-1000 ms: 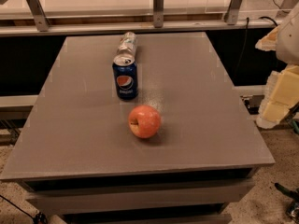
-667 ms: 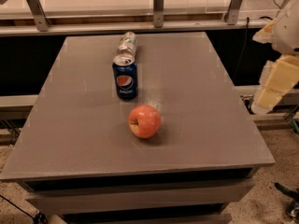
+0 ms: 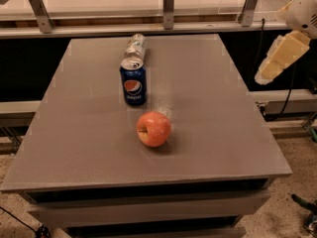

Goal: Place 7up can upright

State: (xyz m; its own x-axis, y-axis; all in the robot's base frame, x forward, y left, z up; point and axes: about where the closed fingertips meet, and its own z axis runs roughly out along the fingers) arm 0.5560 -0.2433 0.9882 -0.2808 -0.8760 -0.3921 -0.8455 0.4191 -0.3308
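So the 7up can [image 3: 134,46] lies sideways just behind the Pepsi [image 3: 133,82], so it needs standing up. The pincer [image 3: 280,56] hangs off to the right of the tabletop [image 3: 213,113], well apart from it; can't tell its state.

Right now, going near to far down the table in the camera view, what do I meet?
Apple → Pepsi can → 7up can, lying on its side behind it. The pincer hangs in the air beyond the table's right edge.

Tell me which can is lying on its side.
The silver-green 7up can, lying behind the upright blue Pepsi can. The gripper hangs beyond the right edge of the table.
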